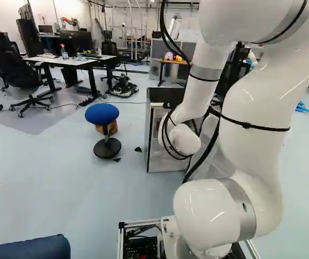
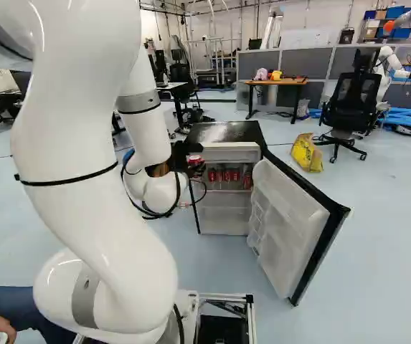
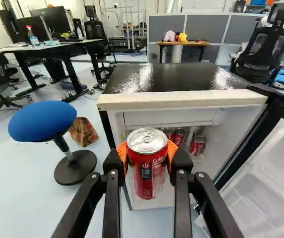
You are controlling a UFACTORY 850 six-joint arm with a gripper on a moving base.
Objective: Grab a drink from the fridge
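The gripper (image 3: 148, 157) was closed on a red can (image 3: 145, 173), upright between its fingers (image 3: 181, 161); the open fridge (image 3: 181, 78) stood ahead of it, so the grabbing looked done, perhaps only moving away remained

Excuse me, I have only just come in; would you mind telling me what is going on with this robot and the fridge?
The robot arm is fetching a drink: its end effector has a red can gripped between its two orange pads, held upright in front of the fridge's opening. The fridge has its door wide open, and more red cans sit inside.
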